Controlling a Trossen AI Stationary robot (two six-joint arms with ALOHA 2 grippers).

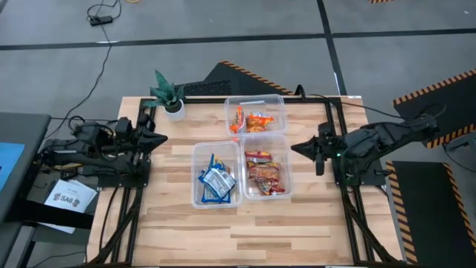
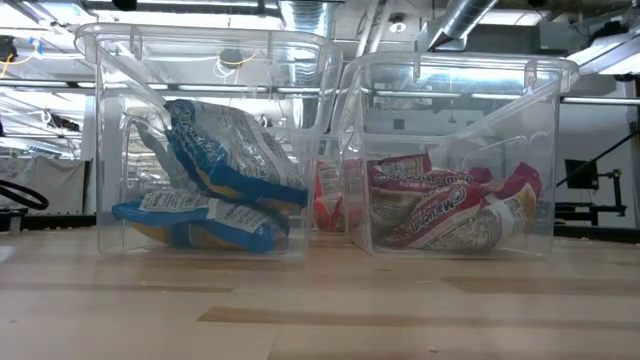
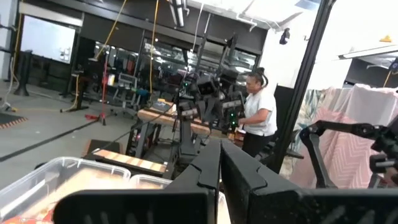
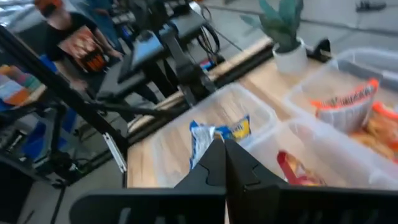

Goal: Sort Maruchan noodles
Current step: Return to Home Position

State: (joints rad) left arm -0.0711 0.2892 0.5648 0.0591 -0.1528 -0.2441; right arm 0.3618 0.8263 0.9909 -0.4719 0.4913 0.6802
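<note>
The left pincer (image 1: 160, 138) is hanging at the table's (image 1: 223, 231) edge with its two fingers pressing flat together and gripping nothing. The right pincer (image 1: 297, 147) is facing it from the opposite edge, likewise pinched closed and carrying nothing (each wrist view is showing only a thin seam between the fingers). Every packet in view is sitting inside a clear tub between the two tips. The blue packets (image 1: 216, 181) are lying ahead of the left pincer and a little to one side, jumbled in the first tub (image 1: 195, 175), some leaning on edge, so no single long axis is holding for the heap. The red packets (image 1: 265, 176) are lying in the second tub (image 1: 288, 179), just beside the right pincer's tip, their long sides seeming to run roughly along the line joining the two pincers. The orange packets (image 1: 253, 120) are resting in the third tub (image 1: 256, 98), ahead of the right pincer and off to its other side. No packet is showing loose on the wood, so I am judging the sorting finished and the coming move a plain withdrawal: the right pincer, sitting nearer the red and orange tubs, is needing to draw straight back from the tub wall, while the left is standing apart from the blue heap with free room behind it
</note>
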